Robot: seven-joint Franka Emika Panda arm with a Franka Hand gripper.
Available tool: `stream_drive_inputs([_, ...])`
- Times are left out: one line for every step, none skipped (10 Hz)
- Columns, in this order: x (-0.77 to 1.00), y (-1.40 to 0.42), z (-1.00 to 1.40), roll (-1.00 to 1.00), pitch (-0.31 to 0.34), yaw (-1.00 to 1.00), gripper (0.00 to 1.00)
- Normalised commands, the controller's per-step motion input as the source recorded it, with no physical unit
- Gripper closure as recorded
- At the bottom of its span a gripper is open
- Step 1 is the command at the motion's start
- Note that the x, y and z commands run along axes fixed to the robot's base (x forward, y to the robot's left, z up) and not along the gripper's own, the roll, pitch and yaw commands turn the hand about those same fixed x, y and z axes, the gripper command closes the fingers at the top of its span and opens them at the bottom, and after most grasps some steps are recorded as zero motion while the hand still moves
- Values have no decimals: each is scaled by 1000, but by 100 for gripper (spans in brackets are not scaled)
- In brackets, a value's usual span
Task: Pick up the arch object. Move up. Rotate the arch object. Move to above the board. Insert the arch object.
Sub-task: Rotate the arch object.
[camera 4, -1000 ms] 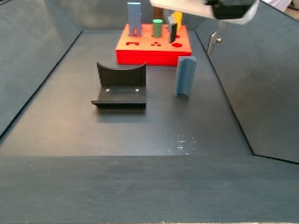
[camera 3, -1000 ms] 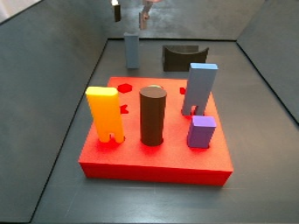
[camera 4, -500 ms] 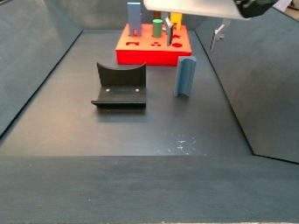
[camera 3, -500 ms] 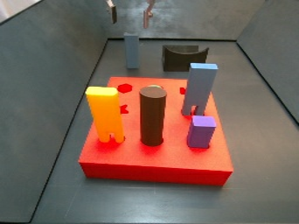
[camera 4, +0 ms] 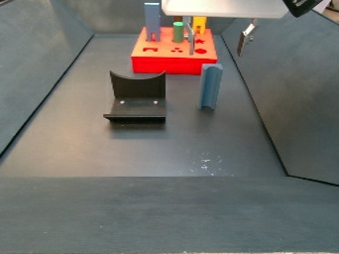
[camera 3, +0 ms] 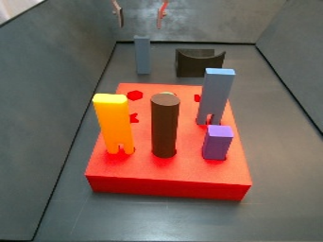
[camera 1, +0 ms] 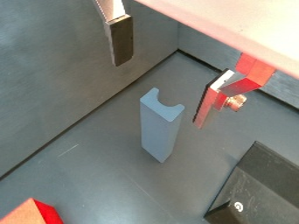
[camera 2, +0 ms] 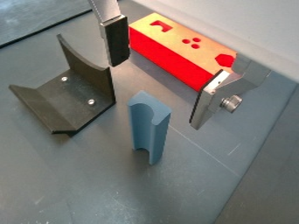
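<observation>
The gripper (camera 1: 170,74) hangs with its flat silver fingers (camera 2: 114,39) spread wide and pointing down at the floor, nothing between the dark pads. In a side view it sits high at the upper edge of the frame (camera 3: 142,11), only the finger ends showing. Directly below the gap between the fingers, and clear of both, stands the arch object (camera 1: 162,127), a slate-blue block upright on the dark floor with its curved notch running down one side, facing sideways. It is well below the fingertips, not touched by either. Beside the gripper's line, just off from the arch object, the fixture (camera 2: 65,87) stands on its base plate. Farther out from the gripper, past the arch object, lies the board (camera 3: 164,180), a thick red slab with shaped holes in its top. On it stand a yellow block (camera 3: 113,123), a dark cylinder (camera 3: 164,123), a tall blue block (camera 3: 217,95) and a short purple block (camera 3: 217,142). No writing can be read on any piece.
</observation>
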Motion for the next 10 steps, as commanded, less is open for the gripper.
stream_drive_inputs([0, 0, -1000, -1, 30, 157, 0])
stream_drive_inputs([12, 2, -1000, 1, 17, 102, 0])
stream_drive_inputs([29, 5, -1000, 8, -9, 75, 0])
stream_drive_inputs([34, 3, -949, 17, -21, 61, 0])
stream_drive_inputs([32, 1, -810, 24, -23, 56, 0])
stream_drive_inputs([33, -1, -667, 32, -26, 51, 0])
stream_drive_inputs([34, -1, -523, 39, -24, 47, 0])
stream_drive_inputs([39, 2, -380, 46, -23, 44, 0])
stream_drive_inputs([43, 3, -199, 54, -19, 39, 0])
stream_drive_inputs([0, 0, 0, 59, -14, 35, 100])
